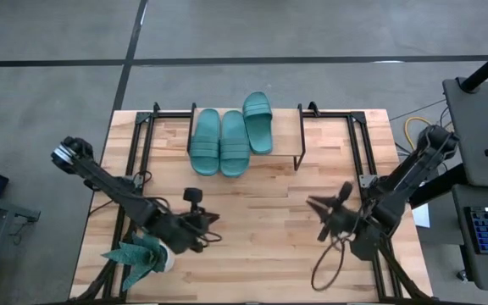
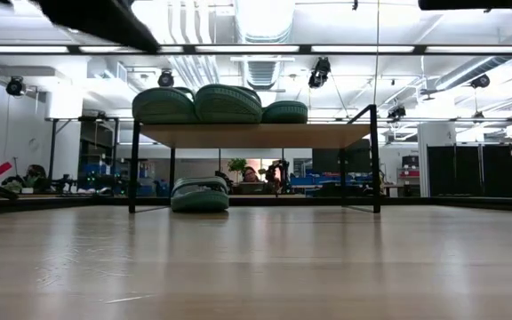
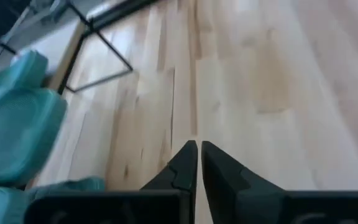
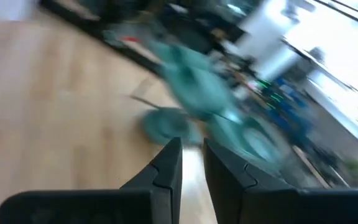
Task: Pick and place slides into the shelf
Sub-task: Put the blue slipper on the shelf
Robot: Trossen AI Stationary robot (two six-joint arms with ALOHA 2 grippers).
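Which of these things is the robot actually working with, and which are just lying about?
Part of the job:
- teal-green rubber slide sandals: three on top, one beneath
- low shelf with light wood top and black wire legs

Just lying about:
- teal leafy plant in a white pot

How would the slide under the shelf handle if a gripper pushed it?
The slide under the shelf lies flat and low on the tabletop, so it would probably scoot, not tip or roll. It looks rubbery, so it may drag on the wood. Its raised strap likely flexes if squeezed.
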